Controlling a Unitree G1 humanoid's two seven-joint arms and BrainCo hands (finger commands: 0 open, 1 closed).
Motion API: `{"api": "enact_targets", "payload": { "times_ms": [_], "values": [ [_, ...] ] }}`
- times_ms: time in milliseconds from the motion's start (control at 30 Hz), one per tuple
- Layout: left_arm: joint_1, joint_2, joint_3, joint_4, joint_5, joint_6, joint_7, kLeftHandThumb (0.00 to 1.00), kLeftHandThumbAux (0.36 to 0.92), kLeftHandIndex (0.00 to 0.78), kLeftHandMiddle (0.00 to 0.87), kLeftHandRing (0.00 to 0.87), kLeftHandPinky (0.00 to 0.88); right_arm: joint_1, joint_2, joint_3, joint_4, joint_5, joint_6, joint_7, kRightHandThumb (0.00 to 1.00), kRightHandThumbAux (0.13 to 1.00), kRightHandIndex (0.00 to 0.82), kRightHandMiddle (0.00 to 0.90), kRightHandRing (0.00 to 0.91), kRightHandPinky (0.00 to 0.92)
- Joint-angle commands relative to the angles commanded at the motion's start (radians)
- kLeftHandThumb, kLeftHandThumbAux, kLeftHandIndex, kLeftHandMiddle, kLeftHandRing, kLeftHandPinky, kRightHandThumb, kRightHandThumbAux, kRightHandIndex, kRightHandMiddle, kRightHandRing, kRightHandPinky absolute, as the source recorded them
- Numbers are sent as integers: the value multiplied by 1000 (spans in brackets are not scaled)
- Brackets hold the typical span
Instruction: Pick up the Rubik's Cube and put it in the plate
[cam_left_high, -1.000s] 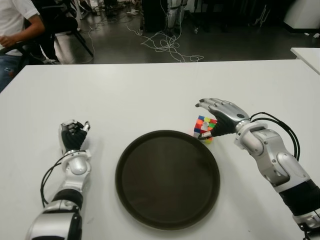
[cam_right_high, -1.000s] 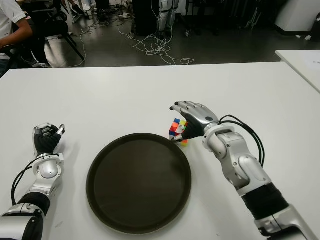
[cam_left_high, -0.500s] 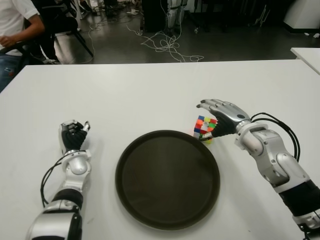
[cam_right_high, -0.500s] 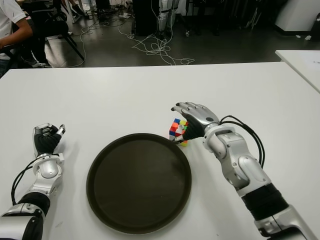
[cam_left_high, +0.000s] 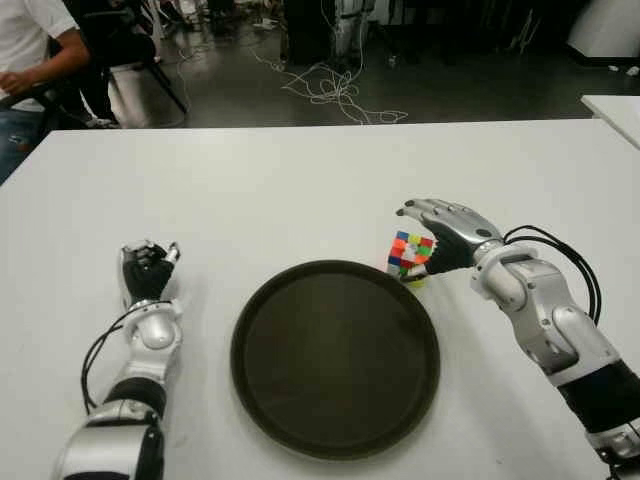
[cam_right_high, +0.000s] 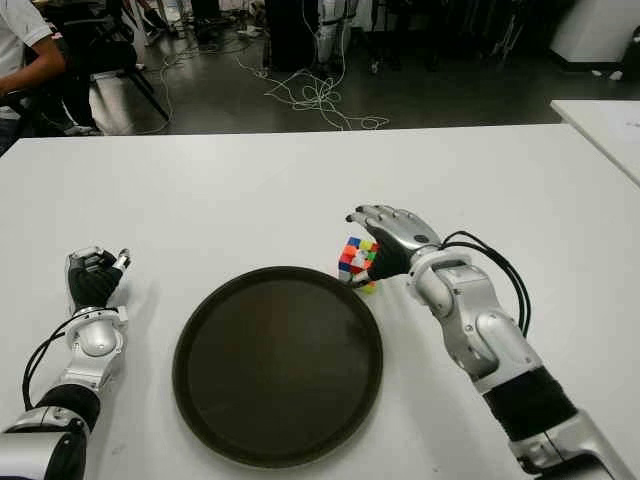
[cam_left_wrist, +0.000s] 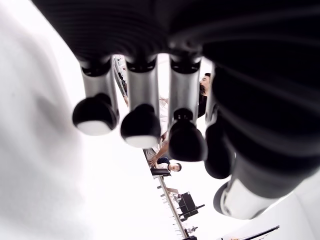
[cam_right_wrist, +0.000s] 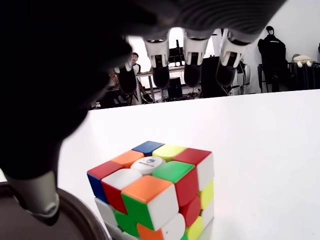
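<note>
The Rubik's Cube (cam_left_high: 410, 254) sat on the white worktop (cam_left_high: 300, 180), just beside the dark plate (cam_left_high: 335, 357) at its far right rim. Right robot hand (cam_left_high: 440, 232) arched over it, fingers spread, gripping nothing. Left robot hand (cam_left_high: 146, 270), left of the plate, was clenched and empty.

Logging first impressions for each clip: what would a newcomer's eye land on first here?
The bright multicoloured Rubik's Cube on the white table, just past the far right rim of the big dark round plate at centre. The right hand arches over the cube with fingers spread, not closed on it. The left hand shows curled, left of the plate.
</note>
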Motion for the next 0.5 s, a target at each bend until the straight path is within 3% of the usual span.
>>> {"api": "enact_targets", "payload": {
  "times_ms": [500],
  "values": [
    [0, 2, 1, -2, -1, 5, 0, 349, 778, 703, 847, 856, 859, -34, -3, -1, 80, 5, -38, -25, 50, 670, 0, 0, 0, 26]
  ]
}}
